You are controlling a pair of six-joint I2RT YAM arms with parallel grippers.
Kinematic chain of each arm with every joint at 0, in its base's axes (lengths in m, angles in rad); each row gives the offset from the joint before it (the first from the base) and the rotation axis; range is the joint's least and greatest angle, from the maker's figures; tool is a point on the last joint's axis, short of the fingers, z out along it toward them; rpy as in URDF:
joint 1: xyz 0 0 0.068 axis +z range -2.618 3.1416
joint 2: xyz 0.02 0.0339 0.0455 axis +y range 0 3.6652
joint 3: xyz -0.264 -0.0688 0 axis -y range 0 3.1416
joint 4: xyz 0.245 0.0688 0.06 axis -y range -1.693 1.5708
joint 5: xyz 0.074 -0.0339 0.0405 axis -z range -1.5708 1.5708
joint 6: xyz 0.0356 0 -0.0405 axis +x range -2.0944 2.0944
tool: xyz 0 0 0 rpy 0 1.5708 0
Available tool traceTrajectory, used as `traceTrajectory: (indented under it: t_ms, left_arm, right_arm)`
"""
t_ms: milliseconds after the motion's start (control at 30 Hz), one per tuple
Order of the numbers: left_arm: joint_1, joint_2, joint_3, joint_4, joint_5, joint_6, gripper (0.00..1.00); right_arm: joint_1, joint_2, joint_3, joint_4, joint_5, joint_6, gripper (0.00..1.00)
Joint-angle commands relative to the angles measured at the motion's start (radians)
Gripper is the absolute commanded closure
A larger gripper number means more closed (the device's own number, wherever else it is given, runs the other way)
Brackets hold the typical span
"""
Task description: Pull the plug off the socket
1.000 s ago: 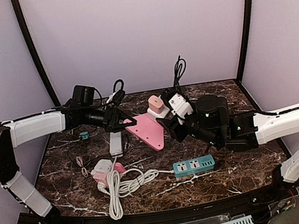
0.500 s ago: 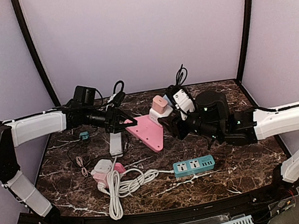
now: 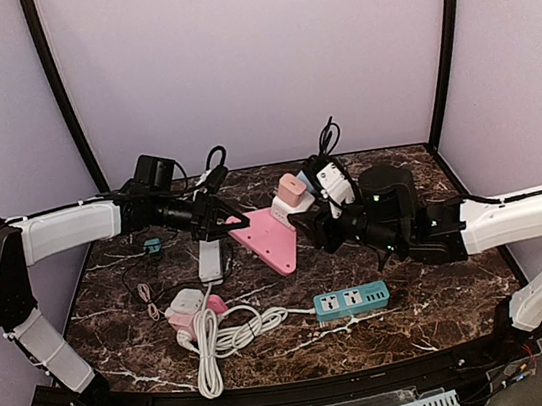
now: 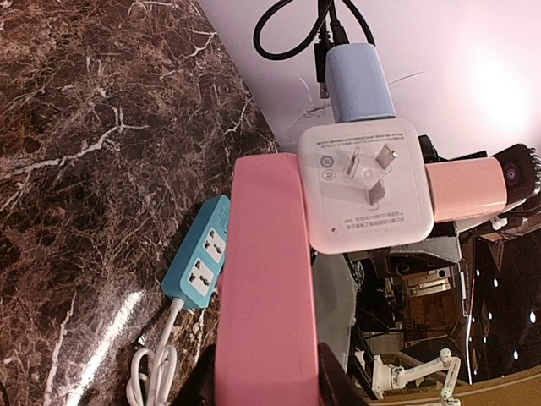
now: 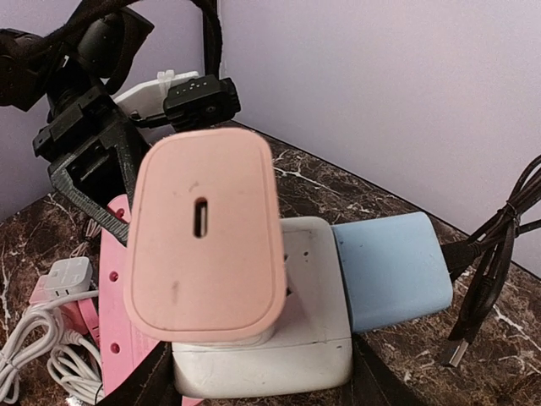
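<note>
Top external: white plug (image 3: pixel 290 206) farther from socket (image 3: pixel 268 239)

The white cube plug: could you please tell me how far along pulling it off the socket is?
Done: the white cube plug shows bare prongs, clear of the pink triangular socket board. In hand: the left claw grips the board, and the right claw holds the plug off the table. Left: probably only setting both down; the pink charger and blue charger sit in the cube's sides.

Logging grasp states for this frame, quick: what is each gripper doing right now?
Left gripper: closed, holding the pink socket block.
Right gripper: closed, holding the white cube adapter.
</note>
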Motion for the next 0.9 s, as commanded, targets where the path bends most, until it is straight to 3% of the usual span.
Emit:
traceTrajectory:
  t_ms: [0, 567, 867]
  left_arm:
    - [-0.013, 0.009, 0.018, -0.067, -0.029, 0.068, 0.99]
    - [-0.009, 0.016, 0.02, -0.076, -0.039, 0.061, 0.99]
    - [-0.009, 0.014, 0.019, -0.073, -0.036, 0.06, 0.99]
  right_arm:
    - [0.007, -0.065, -0.006, 0.272, 0.069, -0.042, 1.0]
    - [0.086, -0.073, -0.02, 0.328, 0.056, -0.221, 1.0]
    - [0.092, -0.077, -0.016, 0.325, 0.135, -0.19, 1.0]
